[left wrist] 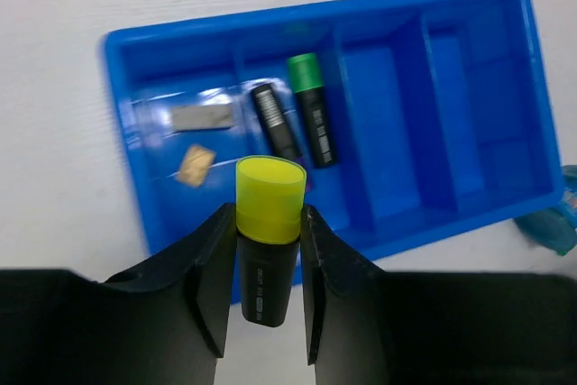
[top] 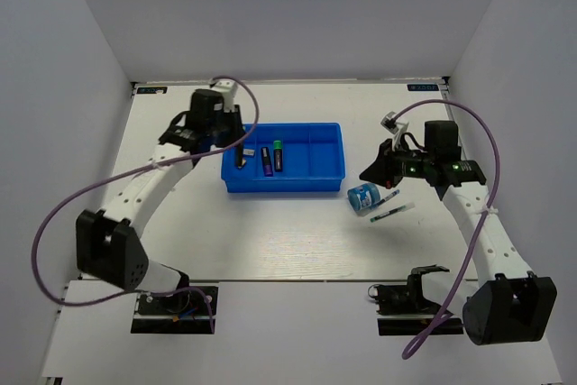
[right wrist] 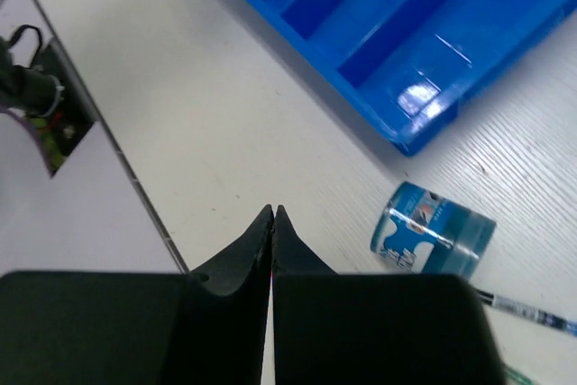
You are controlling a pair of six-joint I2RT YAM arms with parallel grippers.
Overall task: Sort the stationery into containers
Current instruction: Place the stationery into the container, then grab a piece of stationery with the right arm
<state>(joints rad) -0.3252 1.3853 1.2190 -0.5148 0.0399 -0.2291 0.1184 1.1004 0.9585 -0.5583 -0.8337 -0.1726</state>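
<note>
My left gripper [left wrist: 268,215] is shut on a black marker with a yellow end [left wrist: 268,188] and holds it over the near left part of the blue tray [left wrist: 388,6]. Inside the tray lie a grey eraser [left wrist: 201,117], a green-ended marker [left wrist: 313,110] and another black marker [left wrist: 275,121]. From above, the left gripper [top: 240,152] hangs at the tray's [top: 281,188] left end. My right gripper [right wrist: 272,212] is shut with nothing in it, over bare table right of the tray [right wrist: 379,123]. A blue-white jar and a thin pen [right wrist: 527,311] lie beside it.
The jar and two thin pens [top: 389,212] lie on the table off the tray's right front corner, below the right gripper [top: 371,171]. A small tan piece [left wrist: 195,164] sits in the tray's left compartment. White walls enclose the table.
</note>
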